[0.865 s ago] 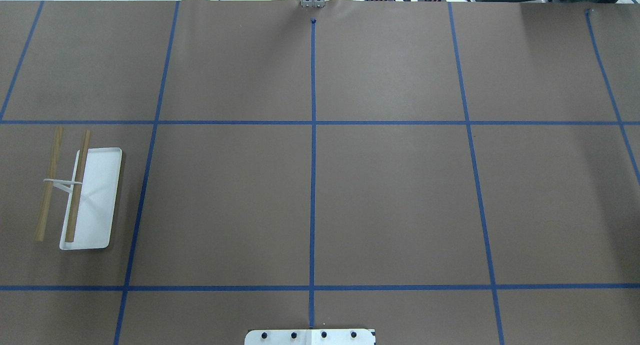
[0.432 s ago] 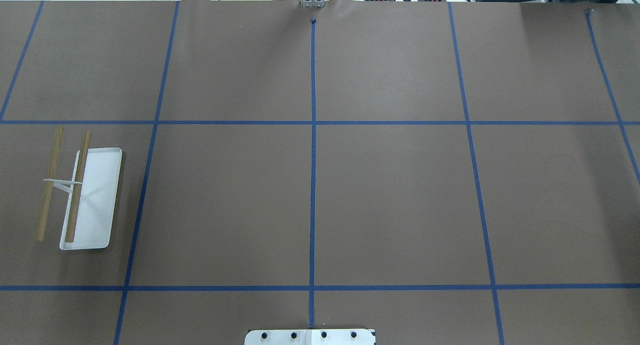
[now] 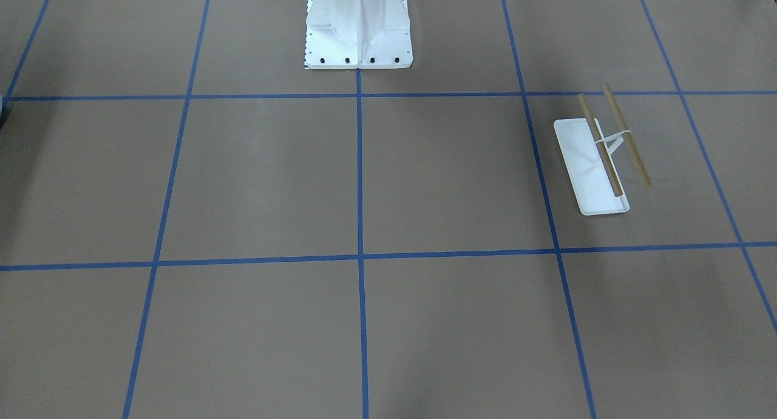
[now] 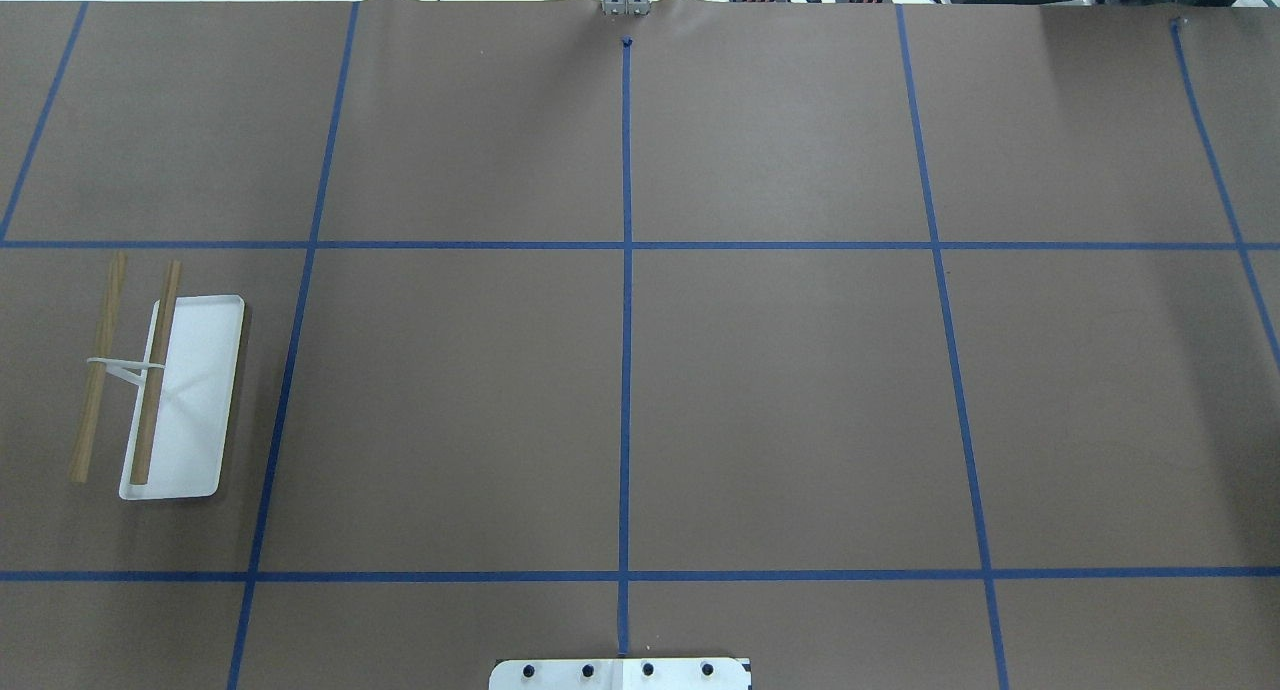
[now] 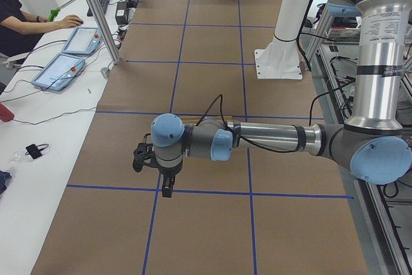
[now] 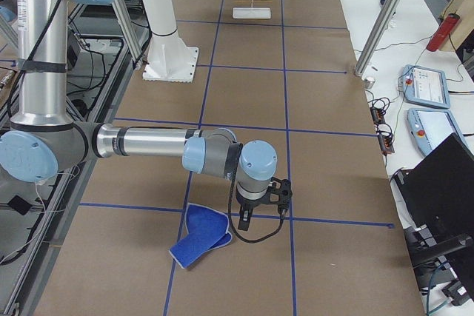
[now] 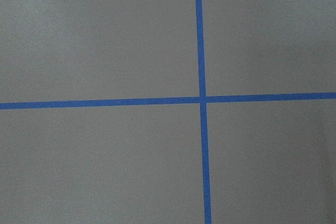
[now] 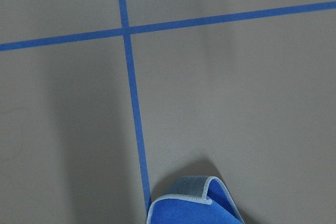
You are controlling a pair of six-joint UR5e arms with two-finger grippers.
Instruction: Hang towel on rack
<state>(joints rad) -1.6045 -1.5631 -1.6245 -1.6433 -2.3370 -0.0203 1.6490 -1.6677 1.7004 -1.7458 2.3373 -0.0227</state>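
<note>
The towel [image 6: 200,240] lies rumpled near the worktop's [image 6: 318,153] right end, soft, light and floppy; I'd pinch its raised fold. Whether the right tool [image 6: 244,220] or left tool [image 5: 167,189] is spread, I cannot tell.

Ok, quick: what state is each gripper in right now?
Left gripper: cannot be told, seen only from the side.
Right gripper: cannot be told; the bright blue soft cloth towel lies beside it.
</note>
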